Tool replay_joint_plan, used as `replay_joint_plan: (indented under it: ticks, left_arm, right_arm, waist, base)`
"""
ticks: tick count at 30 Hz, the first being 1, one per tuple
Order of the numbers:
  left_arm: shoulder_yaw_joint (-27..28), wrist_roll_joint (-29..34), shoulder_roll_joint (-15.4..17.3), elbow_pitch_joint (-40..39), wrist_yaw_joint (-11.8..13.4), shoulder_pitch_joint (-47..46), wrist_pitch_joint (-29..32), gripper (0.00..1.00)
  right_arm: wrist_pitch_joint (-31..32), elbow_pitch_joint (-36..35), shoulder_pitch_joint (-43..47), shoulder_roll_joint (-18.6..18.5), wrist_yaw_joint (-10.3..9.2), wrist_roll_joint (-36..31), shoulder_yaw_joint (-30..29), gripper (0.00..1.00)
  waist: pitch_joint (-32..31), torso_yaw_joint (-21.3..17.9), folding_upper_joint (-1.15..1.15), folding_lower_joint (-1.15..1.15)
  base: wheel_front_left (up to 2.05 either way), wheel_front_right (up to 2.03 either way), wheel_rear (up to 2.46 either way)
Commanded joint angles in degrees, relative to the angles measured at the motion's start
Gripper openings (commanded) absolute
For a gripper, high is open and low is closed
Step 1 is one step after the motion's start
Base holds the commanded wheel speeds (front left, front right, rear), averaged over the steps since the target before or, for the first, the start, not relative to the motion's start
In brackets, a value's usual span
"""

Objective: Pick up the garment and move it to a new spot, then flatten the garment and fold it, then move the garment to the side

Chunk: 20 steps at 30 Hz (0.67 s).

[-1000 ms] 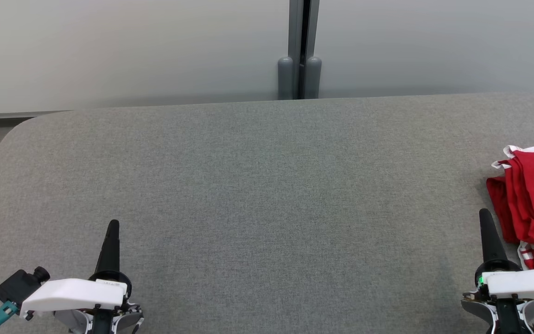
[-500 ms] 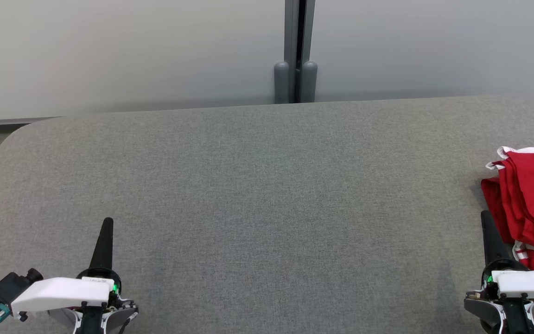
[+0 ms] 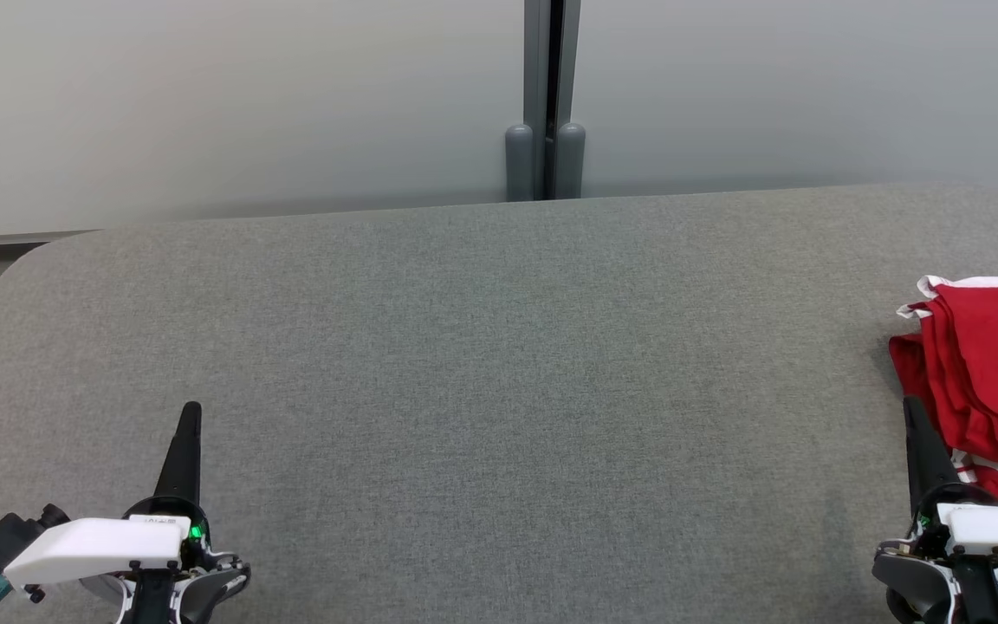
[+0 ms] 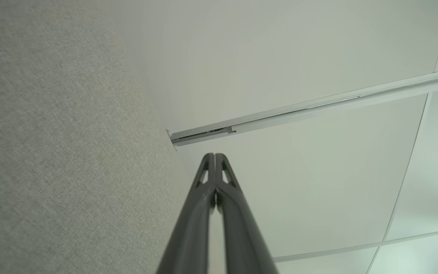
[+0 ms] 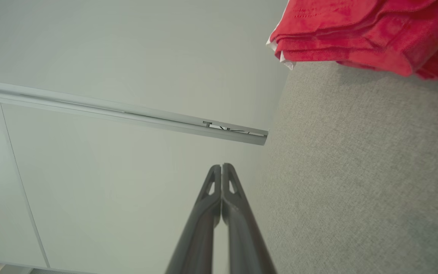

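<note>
Head view: red garment [image 3: 993,373] is folded in layers at right edge of table [image 3: 499,364]. Left tool [image 3: 190,414] & right tool [image 3: 911,412] are closed, empty, the right just beside it. Risk: only top layer is pinched, rest dragged off edge.

You are looking at a grey fabric table [image 3: 482,347] that is standing against a pale partition wall [image 3: 204,95] with a grey post [image 3: 545,87].

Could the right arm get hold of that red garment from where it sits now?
Probably yes. The right gripper is close beside the red garment on the table, with nothing between them. It is shut, so it would have to open first.
</note>
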Motion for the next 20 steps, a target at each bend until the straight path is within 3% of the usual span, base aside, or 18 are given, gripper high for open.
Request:
replay_joint_plan:
  ticks: [1,20]
  left_arm:
    - [0.5,-1.5,0.3,-0.2,-0.4,-1.1,0.3,0.0]
    - [2.3,-8.7,0.1,0.2,-1.4,-1.4,2.7,0.0]
  right_arm:
    - [0.5,0.0,-1.0,-0.2,0.0,1.3,-0.2,0.0]
    - [2.7,0.6,-1.1,0.0,0.0,9.0,-1.5,0.0]
  waist:
    - [-0.1,-0.1,0.0,0.0]
    - [-1.1,-0.8,0.0,0.0]
  base:
    - [0.0,0.0,0.0]
    - [0.0,0.0,0.0]
